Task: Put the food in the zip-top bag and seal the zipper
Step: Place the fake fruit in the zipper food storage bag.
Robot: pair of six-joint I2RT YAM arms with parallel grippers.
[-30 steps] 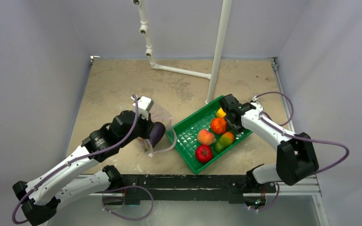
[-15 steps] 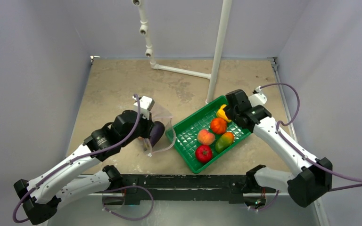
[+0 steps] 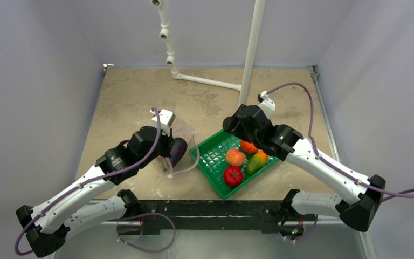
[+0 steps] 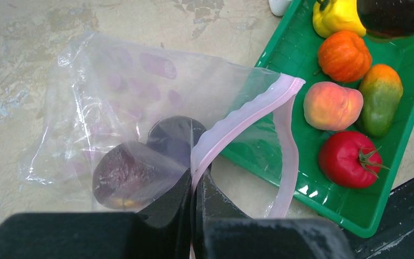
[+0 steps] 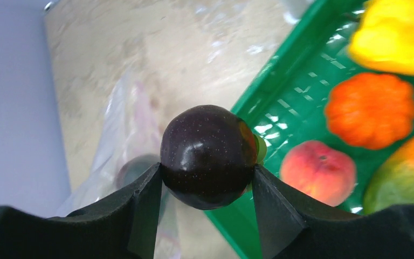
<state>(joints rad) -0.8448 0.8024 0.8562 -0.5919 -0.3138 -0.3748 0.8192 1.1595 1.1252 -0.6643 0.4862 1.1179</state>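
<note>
Your right gripper [image 5: 207, 181] is clenched around a dark purple fruit [image 5: 207, 148], carried high over the rim of the green tray [image 5: 272, 94] so it clears the peach [image 5: 318, 172], orange fruit [image 5: 371, 110] and yellow pepper [image 5: 396, 40] lying to its right; the zip-top bag [image 5: 129, 124] lies ahead on its left. Your left gripper [image 4: 195, 183] is pinched tight on the pink zipper [image 4: 237, 127], lifting that lip so the mouth gapes toward the tray, and just past its fingers a purple eggplant [image 4: 132, 175] already lies inside. My read: lower the fruit through that gap, though the slack film could fold across it.
</note>
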